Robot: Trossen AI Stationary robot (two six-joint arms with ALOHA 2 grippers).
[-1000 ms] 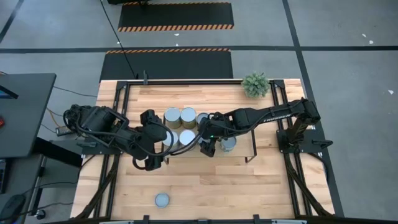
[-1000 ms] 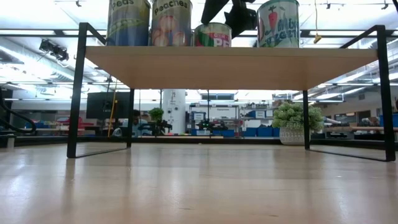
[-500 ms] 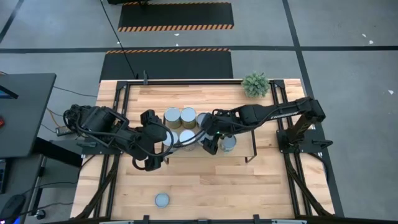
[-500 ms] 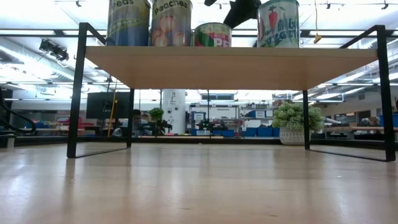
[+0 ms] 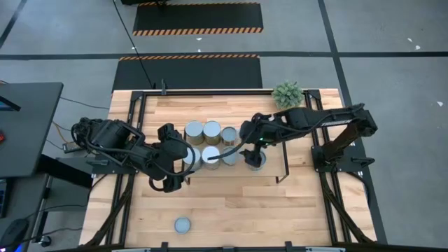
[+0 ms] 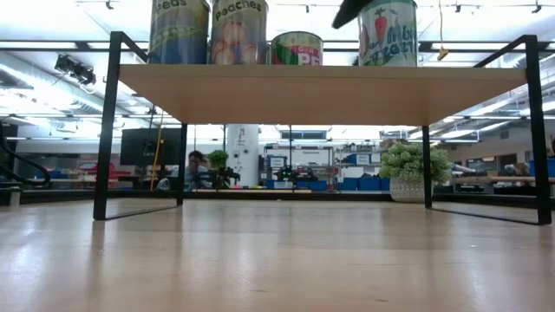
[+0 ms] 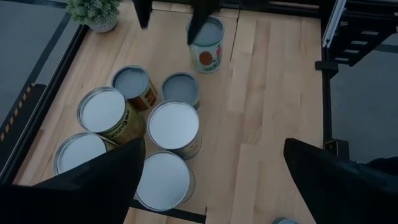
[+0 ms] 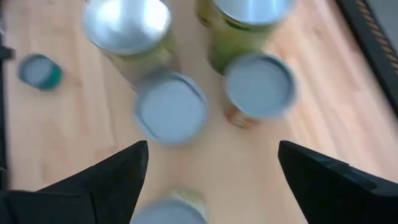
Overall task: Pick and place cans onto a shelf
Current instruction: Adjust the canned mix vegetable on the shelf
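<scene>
Right gripper [image 5: 250,148] has lifted; cans [image 5: 203,133] stand upright.

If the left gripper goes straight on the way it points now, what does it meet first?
Most likely the bare wood at the shelf's front edge; the left gripper has open jaws right over it, though depth is unclear.

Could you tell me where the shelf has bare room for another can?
The shelf's right-arm end, between the separate can and the black end frame, is bare. Its left-arm half is crowded: six cans packed together.
</scene>
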